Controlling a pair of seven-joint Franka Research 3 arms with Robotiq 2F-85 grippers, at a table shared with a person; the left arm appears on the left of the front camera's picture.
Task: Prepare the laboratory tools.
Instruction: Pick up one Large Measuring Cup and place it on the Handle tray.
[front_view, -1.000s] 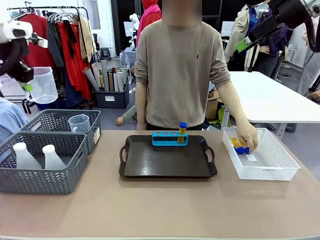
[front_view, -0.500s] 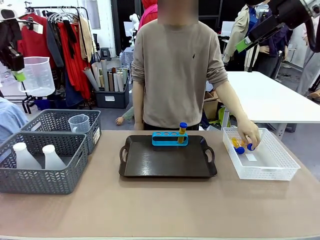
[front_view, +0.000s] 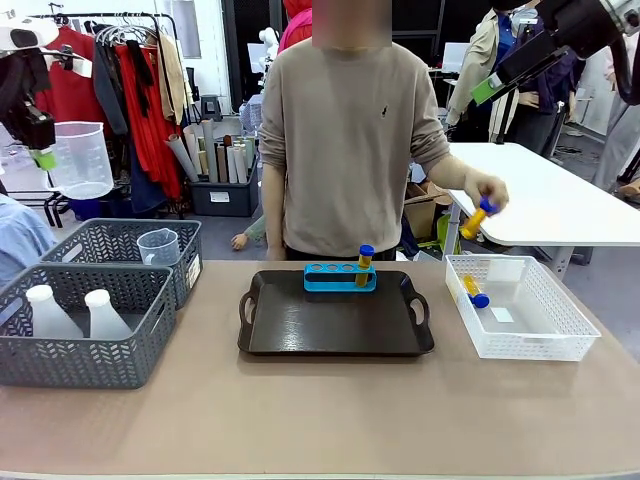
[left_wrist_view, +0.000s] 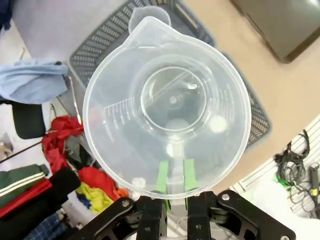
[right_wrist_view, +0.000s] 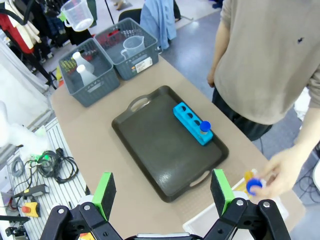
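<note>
Beaker hanging high at the left, handle pinched tight between the green pads of the left gripper; looks light, thin-walled and slick, so best held on that stiff handle. Right gripper up high, jaws wide apart, nothing in them. Farther out: two white flasks in the near grey basket, probably light and tippy, best grabbed at the neck, then one tube upright in the blue rack, a second tube lying in the white basket, a third tube in the person's hand.
</note>
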